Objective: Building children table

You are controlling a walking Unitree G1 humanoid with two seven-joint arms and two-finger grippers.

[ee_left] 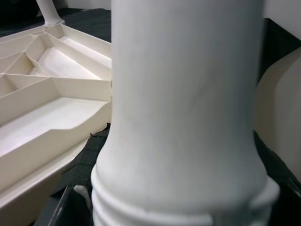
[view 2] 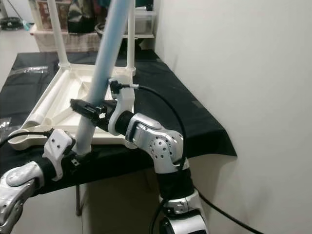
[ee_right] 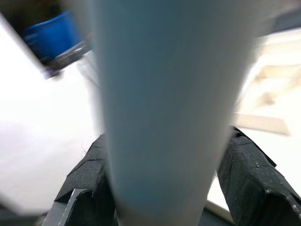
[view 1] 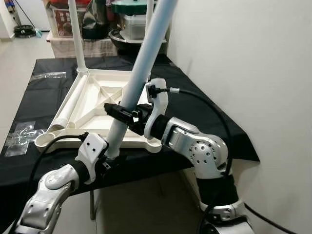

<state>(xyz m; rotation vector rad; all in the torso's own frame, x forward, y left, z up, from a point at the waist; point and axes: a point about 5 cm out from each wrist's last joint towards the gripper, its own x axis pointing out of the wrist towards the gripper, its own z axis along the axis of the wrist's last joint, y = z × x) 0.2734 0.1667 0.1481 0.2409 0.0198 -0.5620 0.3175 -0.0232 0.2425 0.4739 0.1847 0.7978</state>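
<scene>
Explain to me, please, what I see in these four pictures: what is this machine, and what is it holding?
It is a humanoid robot with two silver arms. The two wide pictures come from cameras in its head; the two close pictures come from a camera on each wrist. Before it, on a black-covered table, lies an upturned white children's tabletop with legs already standing at its far corners. Both hands grip one long white leg, tilted: the left hand near its threaded lower end, the right hand higher up.
</scene>
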